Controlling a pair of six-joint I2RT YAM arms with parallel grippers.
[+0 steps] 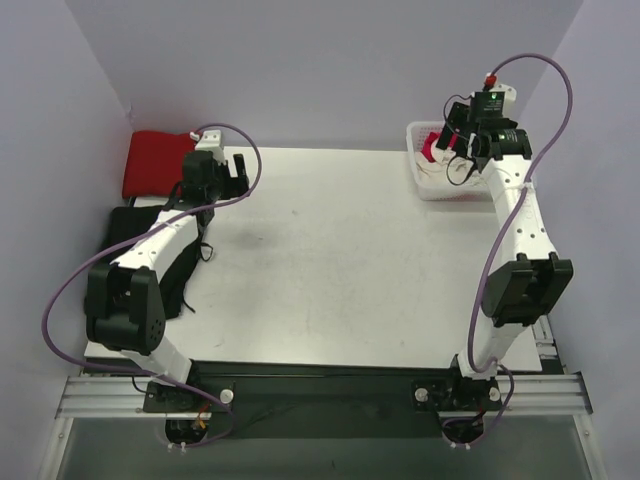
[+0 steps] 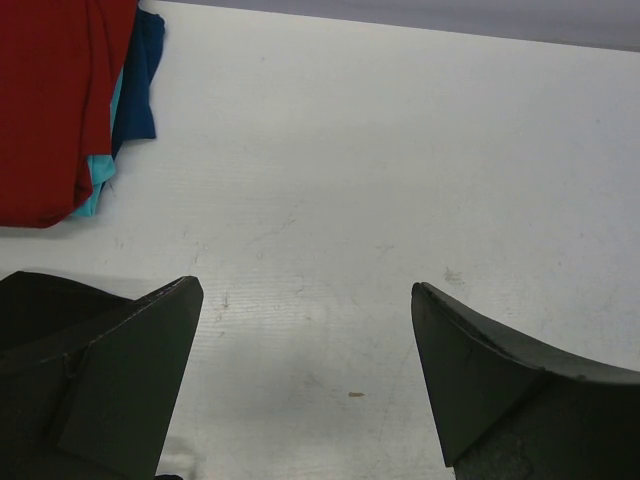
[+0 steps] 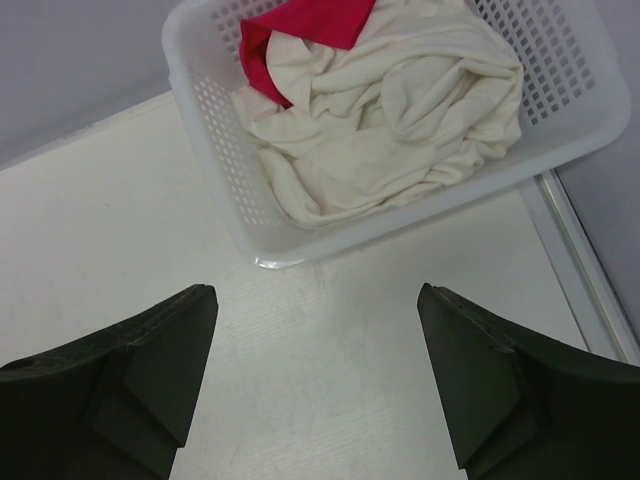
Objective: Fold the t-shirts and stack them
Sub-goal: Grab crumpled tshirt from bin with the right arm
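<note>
A crumpled cream-white t-shirt point(image 3: 390, 110) fills a white mesh basket point(image 3: 215, 120) at the table's far right corner, with a magenta-pink t-shirt point(image 3: 300, 25) tucked at its back edge. My right gripper point(image 3: 316, 291) hovers open above the basket. At the far left lies a folded stack: a red t-shirt point(image 2: 50, 100) on top, a teal layer point(image 2: 100, 170) and a dark blue one point(image 2: 140, 80) under it. My left gripper point(image 2: 305, 288) stands open over the table to the right of that stack point(image 1: 155, 160), holding nothing.
A black cloth-like thing point(image 1: 140, 235) lies along the table's left edge beneath the left arm. Grey walls close in the back and both sides. The basket sits tight against the right edge rail point(image 3: 580, 260).
</note>
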